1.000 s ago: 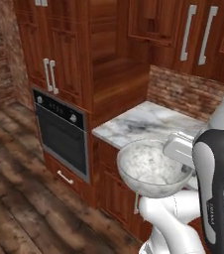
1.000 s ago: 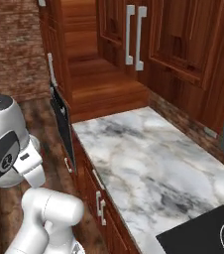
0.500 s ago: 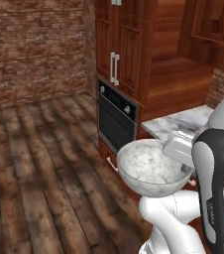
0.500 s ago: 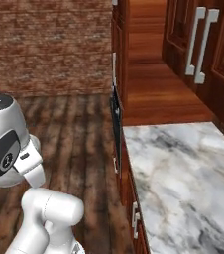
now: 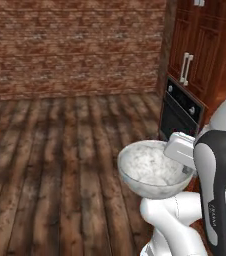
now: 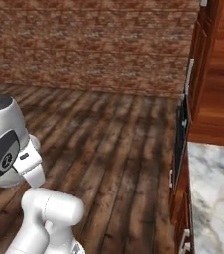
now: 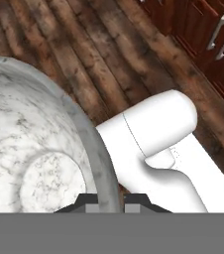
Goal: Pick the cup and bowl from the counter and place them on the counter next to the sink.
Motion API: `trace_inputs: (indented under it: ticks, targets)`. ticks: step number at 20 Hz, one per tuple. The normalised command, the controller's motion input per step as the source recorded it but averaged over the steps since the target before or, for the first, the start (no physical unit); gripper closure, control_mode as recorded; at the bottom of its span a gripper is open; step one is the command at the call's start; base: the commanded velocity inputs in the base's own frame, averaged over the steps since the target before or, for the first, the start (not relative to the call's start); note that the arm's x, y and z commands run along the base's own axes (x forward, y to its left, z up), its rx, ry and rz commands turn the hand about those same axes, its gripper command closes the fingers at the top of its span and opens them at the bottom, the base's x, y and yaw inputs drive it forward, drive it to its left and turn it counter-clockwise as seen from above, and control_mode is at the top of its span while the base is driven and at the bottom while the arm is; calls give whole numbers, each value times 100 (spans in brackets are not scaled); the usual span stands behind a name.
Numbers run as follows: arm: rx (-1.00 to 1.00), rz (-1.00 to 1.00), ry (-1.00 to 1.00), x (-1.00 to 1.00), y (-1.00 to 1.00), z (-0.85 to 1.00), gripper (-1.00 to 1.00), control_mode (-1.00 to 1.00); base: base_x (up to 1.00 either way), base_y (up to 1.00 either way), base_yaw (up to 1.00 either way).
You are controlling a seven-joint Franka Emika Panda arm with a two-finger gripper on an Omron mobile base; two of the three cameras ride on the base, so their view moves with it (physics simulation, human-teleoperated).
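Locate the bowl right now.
The bowl is held by its rim in the gripper, in the air over the wooden floor, lower right in the left base view, left of the oven.

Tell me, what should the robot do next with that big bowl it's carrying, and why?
Probably keep the grip and carry on toward the sink. The gripper is shut on the rim of the bowl, which hangs in the air over the wooden floor. Just an edge of the counter shows in the right base view, with no sink in sight, so letting go here would likely drop the bowl.
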Motion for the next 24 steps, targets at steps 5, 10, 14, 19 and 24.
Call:
trace_inputs:
  ticks: [5,10,14,19,24]
  targets:
    - [0,0,0,0,0,0,100,100,-8,48,52]
    - [0,0,0,0,0,0,100,100,-2,37,52]
    - [0,0,0,0,0,0,100,100,0,33,52]
    - [0,0,0,0,0,0,100,100,3,22,54]
    - [0,0,0,0,0,0,100,100,22,17,55]
